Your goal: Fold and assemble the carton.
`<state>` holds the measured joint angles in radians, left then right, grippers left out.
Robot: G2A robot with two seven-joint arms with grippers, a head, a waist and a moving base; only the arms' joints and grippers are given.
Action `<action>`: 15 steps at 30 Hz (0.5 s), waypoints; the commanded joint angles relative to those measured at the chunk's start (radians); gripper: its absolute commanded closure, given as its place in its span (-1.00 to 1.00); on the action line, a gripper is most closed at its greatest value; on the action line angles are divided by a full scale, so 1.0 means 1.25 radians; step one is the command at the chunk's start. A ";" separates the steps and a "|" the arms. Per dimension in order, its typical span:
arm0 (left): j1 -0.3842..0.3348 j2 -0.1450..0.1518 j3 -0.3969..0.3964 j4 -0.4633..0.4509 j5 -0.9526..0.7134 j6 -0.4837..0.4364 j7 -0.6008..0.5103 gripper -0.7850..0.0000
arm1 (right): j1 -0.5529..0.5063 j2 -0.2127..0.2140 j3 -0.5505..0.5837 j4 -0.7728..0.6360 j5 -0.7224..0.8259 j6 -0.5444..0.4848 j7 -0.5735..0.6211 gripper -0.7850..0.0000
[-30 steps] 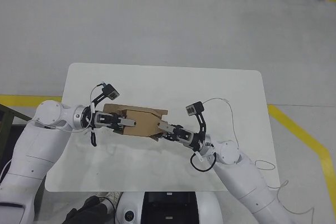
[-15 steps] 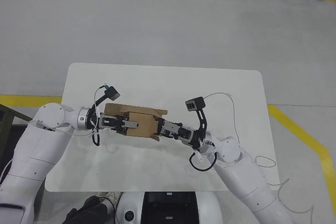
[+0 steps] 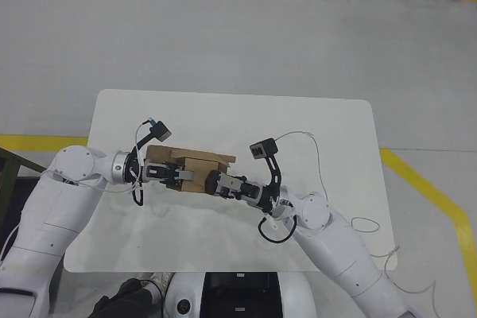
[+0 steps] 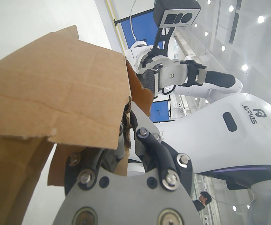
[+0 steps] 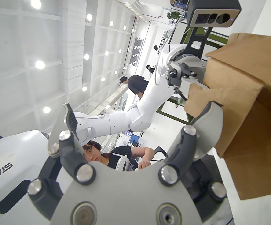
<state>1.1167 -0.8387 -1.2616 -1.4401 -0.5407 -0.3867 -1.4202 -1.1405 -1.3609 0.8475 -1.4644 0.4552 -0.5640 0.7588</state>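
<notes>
The carton (image 3: pixel 192 157) was held above the table (image 3: pixel 318 127), long axis running arm to arm. The left gripper (image 3: pixel 183 172) clamped its left end. The right gripper (image 3: pixel 214 184), spread wide, faced the open right end, one finger touching a flap.

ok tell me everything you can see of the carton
The carton is brown corrugated cardboard, partly folded into a box, with ragged loose flaps and one open end. It is over the middle of the white table. The left gripper is shut on a flap; the open right gripper has one finger against the open end.
</notes>
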 commanded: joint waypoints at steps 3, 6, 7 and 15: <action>0.001 -0.001 0.000 -0.002 -0.012 0.002 -0.003 1.00 | 0.006 -0.003 -0.004 0.007 0.001 -0.002 -0.001 -1.00; 0.000 -0.001 0.001 -0.001 -0.021 0.005 -0.008 1.00 | 0.005 -0.004 -0.001 0.007 -0.002 -0.011 -0.009 -1.00; -0.002 -0.002 0.002 0.001 -0.026 0.008 -0.010 1.00 | 0.002 -0.004 0.004 0.005 -0.002 -0.020 -0.014 -1.00; -0.034 -0.008 0.013 0.052 -0.077 0.064 -0.034 1.00 | -0.040 0.013 0.074 -0.056 0.008 -0.045 -0.008 -1.00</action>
<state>1.0796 -0.8475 -1.2470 -1.3848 -0.6296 -0.3168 -1.4578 -1.1859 -1.3472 0.9301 -1.5273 0.4624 -0.6207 0.7426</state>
